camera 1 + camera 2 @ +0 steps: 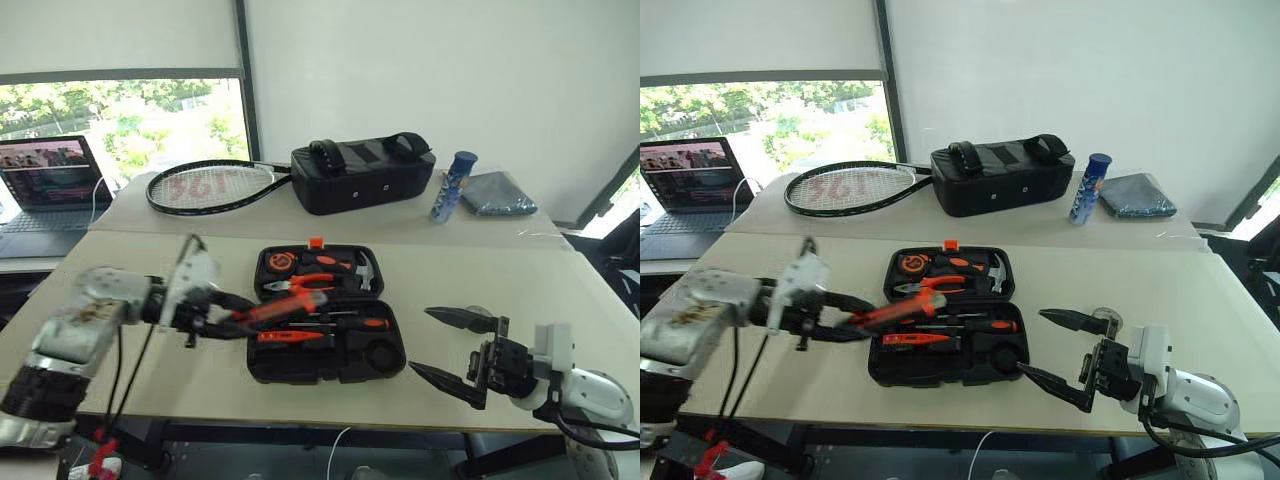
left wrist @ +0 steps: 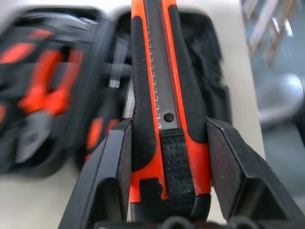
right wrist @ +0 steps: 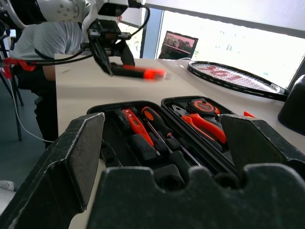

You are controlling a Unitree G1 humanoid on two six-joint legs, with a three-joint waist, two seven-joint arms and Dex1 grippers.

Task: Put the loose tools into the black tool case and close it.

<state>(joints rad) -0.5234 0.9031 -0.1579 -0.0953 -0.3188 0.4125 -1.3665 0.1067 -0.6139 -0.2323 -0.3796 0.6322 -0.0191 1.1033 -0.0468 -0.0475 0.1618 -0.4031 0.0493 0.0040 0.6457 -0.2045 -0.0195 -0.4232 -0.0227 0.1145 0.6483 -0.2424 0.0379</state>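
**Orange-and-black knife in the left gripper, case open on the table**

Orange and black plastic everywhere here. The left gripper point(image 1: 222, 322) has its two black fingers clamped on the long orange-and-black utility knife point(image 1: 272, 309), gripping it near the butt end — the wrist view shows a finger point(image 2: 112, 171) pressed against each side of the handle, with the ribbed slider between them. The knife sticks out toward the flat black plastic tool case point(image 1: 325, 318) and its far end hangs over the case's left edge, held up off the pale tabletop point(image 1: 500, 285).

The case lies wide open in the middle of the table, small orange latch point(image 1: 316, 242) on its far edge. The far half holds orange-handled pliers point(image 1: 303, 283), an orange tape measure point(image 1: 279, 262) and a steel-headed hammer point(image 1: 362, 270). The near half has two orange-and-black-handled screwdrivers point(image 1: 340, 322) lying in the slots, plus a slim orange tool point(image 1: 290, 337) just below them.

The right gripper point(image 1: 455, 350) hovers just right of the case with its fingers spread wide, nothing between them.

Further back — a black fabric bag with straps point(image 1: 362, 174), a racket point(image 1: 210, 186), a blue can point(image 1: 452, 186), a folded grey cloth point(image 1: 498, 194) and an open laptop point(image 1: 48, 185).
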